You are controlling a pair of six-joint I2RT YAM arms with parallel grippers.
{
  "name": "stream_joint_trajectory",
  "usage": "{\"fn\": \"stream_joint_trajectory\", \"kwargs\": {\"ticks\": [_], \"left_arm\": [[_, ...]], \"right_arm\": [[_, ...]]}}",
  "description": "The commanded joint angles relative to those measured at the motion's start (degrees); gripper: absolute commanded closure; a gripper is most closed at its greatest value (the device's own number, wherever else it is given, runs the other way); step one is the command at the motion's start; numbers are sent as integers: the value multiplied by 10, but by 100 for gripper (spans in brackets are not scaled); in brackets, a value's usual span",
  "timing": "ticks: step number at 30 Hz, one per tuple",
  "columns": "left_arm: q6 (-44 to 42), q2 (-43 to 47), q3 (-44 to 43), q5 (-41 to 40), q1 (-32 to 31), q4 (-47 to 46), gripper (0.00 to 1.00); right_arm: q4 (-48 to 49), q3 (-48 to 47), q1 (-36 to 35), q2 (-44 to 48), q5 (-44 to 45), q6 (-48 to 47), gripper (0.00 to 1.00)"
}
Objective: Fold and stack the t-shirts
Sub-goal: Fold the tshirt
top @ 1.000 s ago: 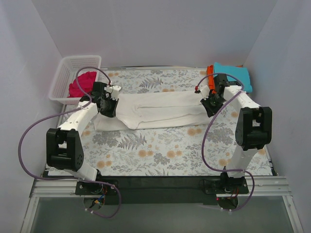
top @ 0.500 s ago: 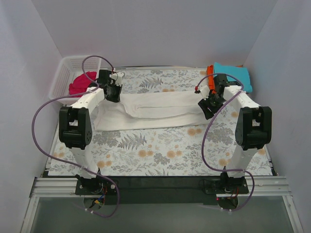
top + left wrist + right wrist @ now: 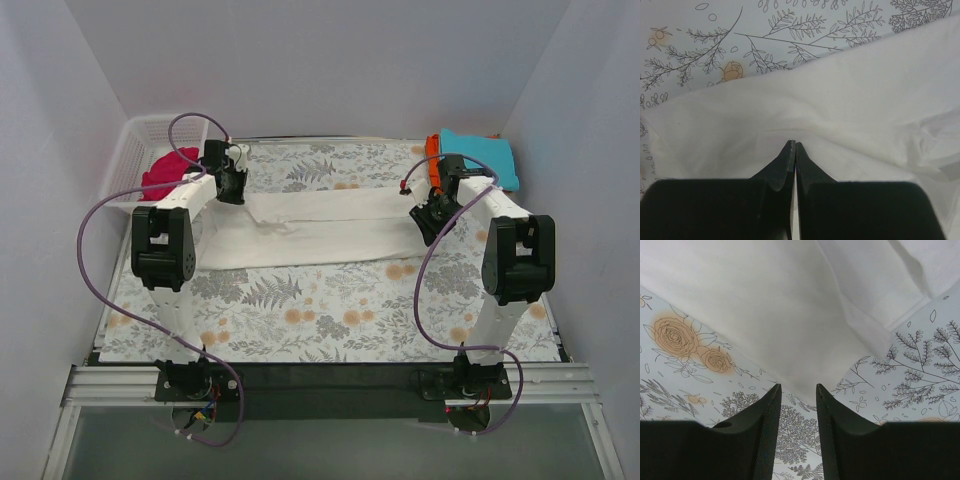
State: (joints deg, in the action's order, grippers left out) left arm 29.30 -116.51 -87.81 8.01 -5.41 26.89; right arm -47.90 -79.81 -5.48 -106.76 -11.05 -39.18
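Left tool (image 3: 793,144) pinching off-white t-shirt (image 3: 865,90), right tool (image 3: 798,387) parted

Left hand (image 3: 793,144) closed (right hand (image 3: 798,386) parted)

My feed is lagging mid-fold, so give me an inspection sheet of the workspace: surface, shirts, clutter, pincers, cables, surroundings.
Surface: floral table covering, lying flat.
Job's things: off-white t-shirt stretched across the far middle; magenta t-shirt in the white mesh basket; teal t-shirt in the far right corner, orange t-shirt at its left edge.
Clutter: only that basket, far left.
Pincers: left pincer shut on the off-white cloth; right pincer open, cloth edge at its tips.
Cables: purple cables loop off both arms; no snag seen.
Surroundings: plain white walls; nothing else seen.
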Motion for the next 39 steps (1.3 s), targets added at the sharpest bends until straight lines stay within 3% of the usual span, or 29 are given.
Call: {"fn": "stream_joint_trajectory", "kwargs": {"ticks": [1,2,5,11,15,19,27,33,39], "left_arm": [[11,3,-39,-12,4,-5,100],[15,-1,-40,-12,5,-5,100],[30,-2,-46,8,7,-2,81],[43,31,-26,42,19,-6,74],[2,70,22,124,17,2,67],[18,87,40,136,16,30,70],[71,77,100,85,15,13,72],[78,130,134,79,15,17,71],[81,213,195,85,18,41,69]], "right_arm": [[8,-11,0,-1,-4,1,66],[8,-10,0,-3,-4,0,66],[10,-9,0,-5,-6,2,66],[10,-9,0,-5,-7,2,67],[10,-9,-1,-6,-13,3,67],[11,-11,-1,-14,-24,5,69],[29,-9,-9,-78,-25,14,78],[40,103,-33,-60,-2,0,88],[15,263,-64,73,23,-32,90]]}}
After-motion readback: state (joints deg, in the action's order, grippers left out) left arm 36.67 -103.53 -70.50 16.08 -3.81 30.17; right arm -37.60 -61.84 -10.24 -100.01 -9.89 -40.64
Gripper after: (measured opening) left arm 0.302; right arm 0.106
